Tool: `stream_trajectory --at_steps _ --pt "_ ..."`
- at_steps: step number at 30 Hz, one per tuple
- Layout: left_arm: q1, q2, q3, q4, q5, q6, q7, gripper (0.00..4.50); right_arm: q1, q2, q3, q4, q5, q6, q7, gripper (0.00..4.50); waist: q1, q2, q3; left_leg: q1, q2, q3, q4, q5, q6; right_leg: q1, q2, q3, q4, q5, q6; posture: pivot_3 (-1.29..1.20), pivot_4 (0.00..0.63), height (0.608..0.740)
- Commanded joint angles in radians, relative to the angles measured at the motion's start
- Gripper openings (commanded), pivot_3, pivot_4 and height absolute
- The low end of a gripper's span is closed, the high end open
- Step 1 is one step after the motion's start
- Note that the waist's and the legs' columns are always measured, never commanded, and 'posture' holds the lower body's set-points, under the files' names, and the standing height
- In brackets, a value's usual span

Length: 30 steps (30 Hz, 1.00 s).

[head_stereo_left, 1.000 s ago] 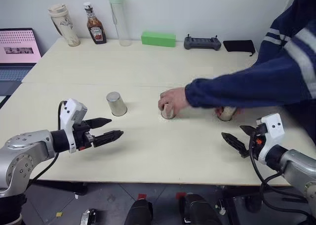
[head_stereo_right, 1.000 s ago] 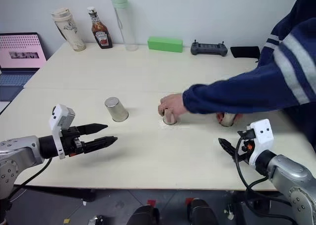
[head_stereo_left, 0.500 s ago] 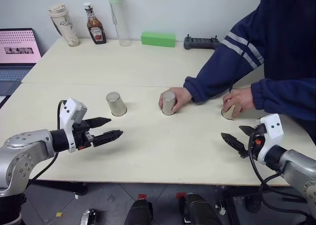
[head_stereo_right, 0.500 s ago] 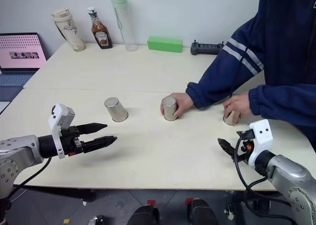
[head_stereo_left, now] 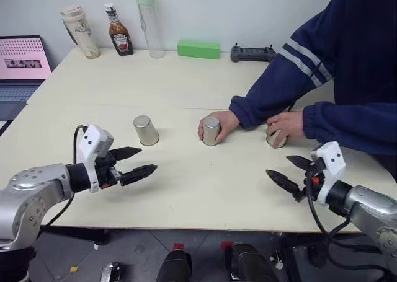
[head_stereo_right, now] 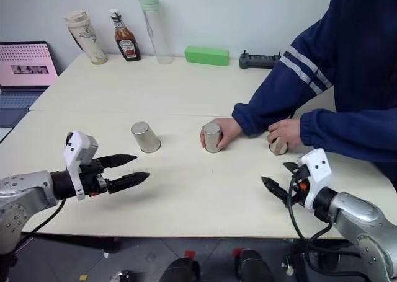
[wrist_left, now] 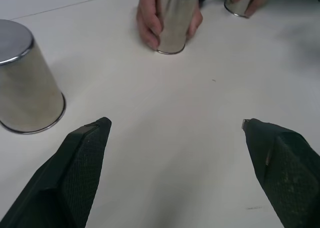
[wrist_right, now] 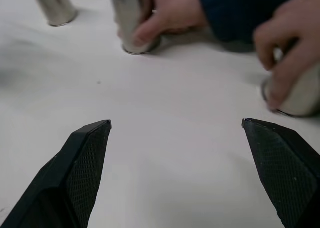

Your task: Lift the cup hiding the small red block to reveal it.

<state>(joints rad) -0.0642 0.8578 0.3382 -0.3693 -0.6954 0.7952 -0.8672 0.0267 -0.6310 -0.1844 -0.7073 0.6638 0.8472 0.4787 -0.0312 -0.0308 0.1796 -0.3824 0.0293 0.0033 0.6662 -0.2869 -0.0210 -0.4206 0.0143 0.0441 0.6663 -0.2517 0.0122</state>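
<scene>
Since a second ago the person's arms have uncrossed: one hand now rests around the middle cup and the other hand covers the right cup, which has slid left along the bench toward the middle one. Meanwhile the right claw has edged left, while the left claw has stayed where it was.

Judging by this, the shuffle is not over, so the robot is at the watching stage and no lift has begun. The next move calls for waiting until both hands clear, then sending a claw to the one cup that hides the small red block. That block is out of sight, presumably under one of the three look-alike cups, and which one cannot be told.

Both claws hover wide open above the near part of the bench, holding nothing. The left cup stands free, just beyond the left claw. The middle cup sits farther off, between the two claws. The right cup lies beyond the right claw, close ahead of it, under the person's fingers.
</scene>
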Motion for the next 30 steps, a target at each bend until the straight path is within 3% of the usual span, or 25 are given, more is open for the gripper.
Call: stream_trajectory --at_steps 1,3,7,14,18,30 --pt "0.016 -0.055 -0.004 -0.093 0.002 -0.062 0.04 4.5 -0.102 0.061 0.164 0.114 -0.128 -0.175 0.044 4.44 -0.003 -0.002 -0.002 0.0 0.0 0.0 0.0 0.0 0.0 0.0 0.0 0.0 0.0 0.0 0.0 0.0 0.15 0.74" --pt "0.029 -0.08 -0.01 -0.119 0.014 -0.079 0.063 4.5 -0.144 0.091 0.217 0.17 -0.176 -0.229 0.05 4.44 -0.001 -0.003 -0.002 0.001 0.0 0.001 0.002 0.0 0.0 0.001 0.0 0.001 0.001 0.001 0.0 0.0 0.15 0.74" --pt "0.032 -0.158 -0.037 -0.15 0.061 -0.141 0.146 4.5 -0.159 0.115 0.16 0.138 -0.123 -0.23 0.057 4.44 0.006 -0.003 -0.002 0.0 -0.001 0.0 0.003 0.0 0.0 0.0 0.0 0.001 0.005 0.0 0.0 0.0 0.15 0.74" --pt "-0.067 -0.349 -0.238 -0.045 0.218 -0.295 0.251 4.5 -0.056 0.085 0.095 0.017 -0.062 -0.243 0.096 4.44 0.022 -0.004 -0.002 0.0 -0.002 -0.001 0.011 0.0 0.0 0.001 -0.001 0.0 0.01 0.0 0.0 0.0 0.15 0.74" --pt "-0.189 -0.474 -0.356 0.156 0.339 -0.422 0.295 4.5 0.0 0.068 0.089 -0.044 -0.073 -0.251 0.092 4.44 0.024 -0.004 -0.002 0.003 -0.003 -0.001 0.014 0.001 0.001 0.004 0.002 0.0 0.013 0.001 0.001 0.0 0.15 0.74" --pt "-0.554 -0.682 -0.449 0.835 0.537 -0.769 0.315 4.5 0.087 0.064 -0.003 -0.184 0.007 -0.183 0.0 4.44 0.027 -0.003 -0.003 0.002 -0.003 -0.001 0.014 0.002 0.003 0.006 0.003 -0.001 0.011 0.001 0.001 0.0 0.15 0.74"
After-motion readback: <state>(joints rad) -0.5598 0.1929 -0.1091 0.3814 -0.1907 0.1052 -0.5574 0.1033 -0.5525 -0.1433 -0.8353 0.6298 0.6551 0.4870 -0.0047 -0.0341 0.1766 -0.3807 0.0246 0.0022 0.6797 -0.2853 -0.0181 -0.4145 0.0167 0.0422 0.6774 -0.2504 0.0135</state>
